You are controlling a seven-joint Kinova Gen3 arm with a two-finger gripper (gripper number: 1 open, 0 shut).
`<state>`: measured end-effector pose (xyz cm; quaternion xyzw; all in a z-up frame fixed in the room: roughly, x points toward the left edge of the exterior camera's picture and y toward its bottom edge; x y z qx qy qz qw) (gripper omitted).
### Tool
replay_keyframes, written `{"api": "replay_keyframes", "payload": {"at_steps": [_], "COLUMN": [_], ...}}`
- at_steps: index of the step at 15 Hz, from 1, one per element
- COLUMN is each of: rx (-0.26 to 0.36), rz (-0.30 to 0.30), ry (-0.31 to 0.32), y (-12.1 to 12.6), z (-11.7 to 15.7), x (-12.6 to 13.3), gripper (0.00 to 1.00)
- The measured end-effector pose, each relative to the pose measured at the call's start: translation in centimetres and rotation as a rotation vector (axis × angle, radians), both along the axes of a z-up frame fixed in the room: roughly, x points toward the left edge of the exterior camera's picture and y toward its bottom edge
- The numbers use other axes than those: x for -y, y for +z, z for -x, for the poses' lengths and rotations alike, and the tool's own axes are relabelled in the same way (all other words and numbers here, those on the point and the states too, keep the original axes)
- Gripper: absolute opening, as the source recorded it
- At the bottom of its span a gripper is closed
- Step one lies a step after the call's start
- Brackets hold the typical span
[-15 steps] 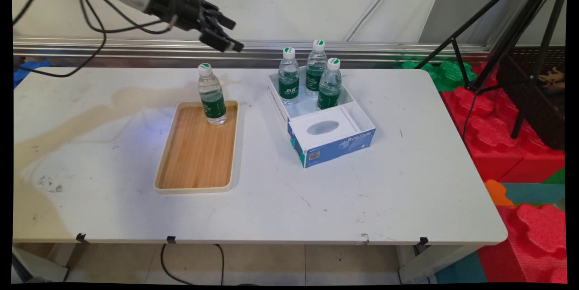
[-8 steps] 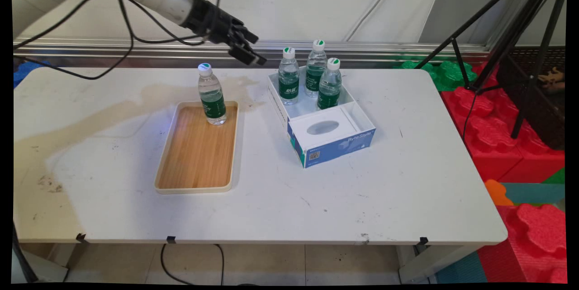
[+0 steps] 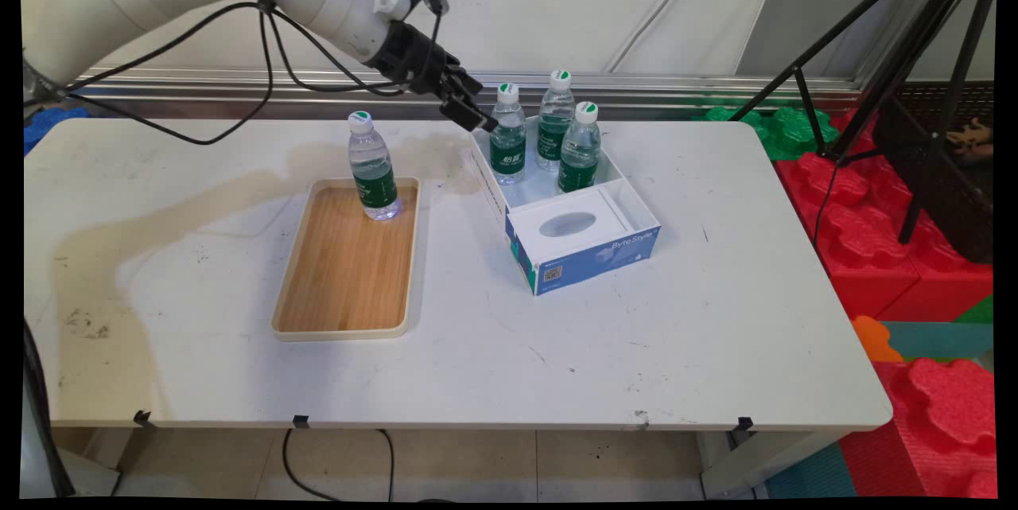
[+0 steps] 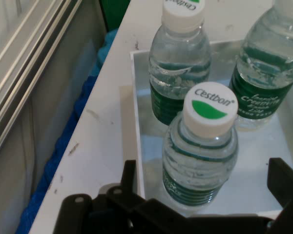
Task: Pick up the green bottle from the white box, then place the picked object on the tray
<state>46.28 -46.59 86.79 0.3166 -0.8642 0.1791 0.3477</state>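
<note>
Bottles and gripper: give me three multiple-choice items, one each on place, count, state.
1. Where does the lone bottle stand?
A. on the wooden tray
B. in the box
C. on the bare table

2. How many bottles stand in the box?
A. two
B. three
C. four

3. How is the gripper?
A. shut on a bottle
B. open beside the nearest bottle
C. shut and bare

Key: 1 A, it stands at the tray's far end; 2 B, three white caps rise there; 3 B, the fingers stand apart, clamping nothing.

Tool [image 3: 475, 114] beside boxed bottle [image 3: 507, 134], apart.
</note>
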Motion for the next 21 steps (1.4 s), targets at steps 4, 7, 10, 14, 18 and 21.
{"api": "replay_keyframes", "payload": {"at_steps": [4, 7, 10, 14, 18, 21], "rx": [0.008, 0.013, 0.016, 0.019, 0.021, 0.017], "rz": [-0.018, -0.029, -0.036, -0.040, -0.045, -0.046], "ry": [-0.003, -0.005, -0.005, -0.010, -0.015, -0.016], "y": [-1.3, -2.0, -2.5, -3.0, -3.2, -3.1], "z": [1.3, 2.0, 2.6, 3.1, 3.3, 3.3], "x": [1.4, 2.3, 2.9, 3.6, 3.8, 3.8], "gripper": [1.00, 1.00, 1.00, 0.00, 0.00, 0.00]}}
